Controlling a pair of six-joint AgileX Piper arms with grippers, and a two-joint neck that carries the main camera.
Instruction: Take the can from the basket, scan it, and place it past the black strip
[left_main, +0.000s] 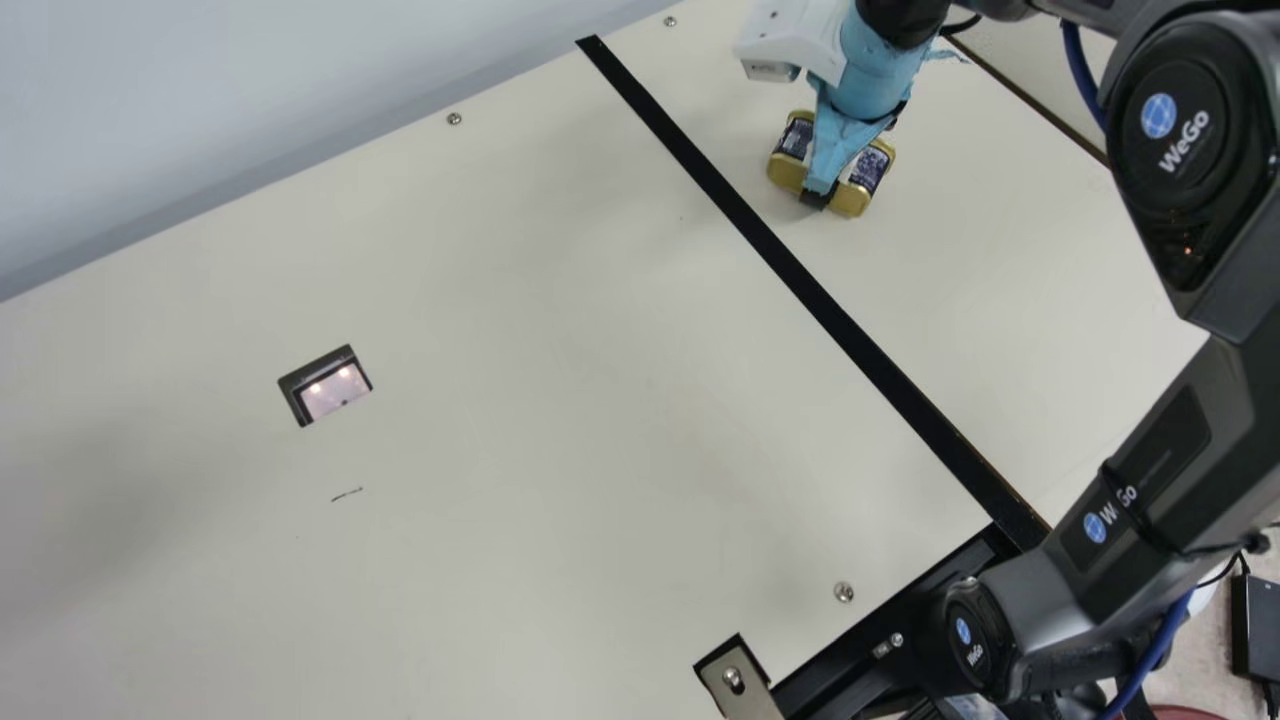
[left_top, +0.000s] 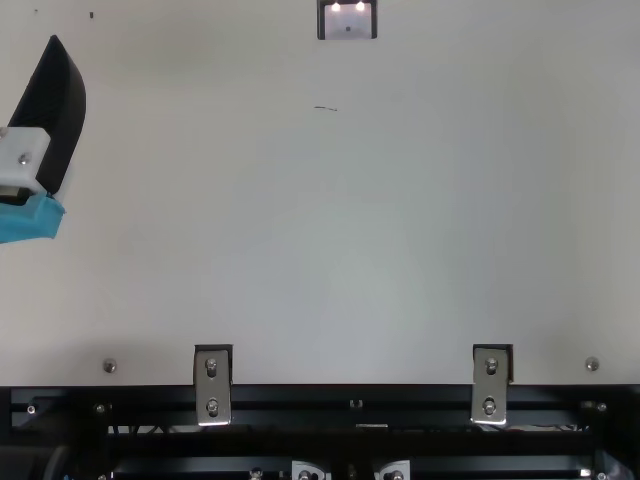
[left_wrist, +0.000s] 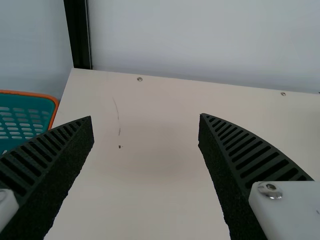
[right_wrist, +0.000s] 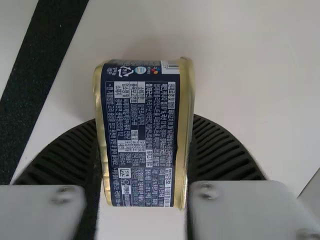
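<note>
My right gripper (left_main: 838, 155), wrapped in blue, is shut on the gold can with a dark label (left_main: 868, 172) on the right side of the black strip (left_main: 780, 258). In the right wrist view, the can (right_wrist: 140, 120) sits between both fingers of the gripper (right_wrist: 142, 160), with the black strip (right_wrist: 37, 75) off to one side. Whether the can touches the table I cannot tell. One finger of my left gripper (left_top: 55, 120) shows at the top view's left edge; its wrist view has the gripper (left_wrist: 146, 125) open, nothing between its fingers. The scanner window (left_main: 326, 386) lies flush in the table.
An orange-rimmed teal basket (left_wrist: 30, 117) stands beyond one left finger. A pale wall (left_main: 250, 90) borders the table's far side. Metal brackets (left_top: 212, 385) sit on the near edge, and my right arm (left_main: 1170, 470) spans the main view's right side.
</note>
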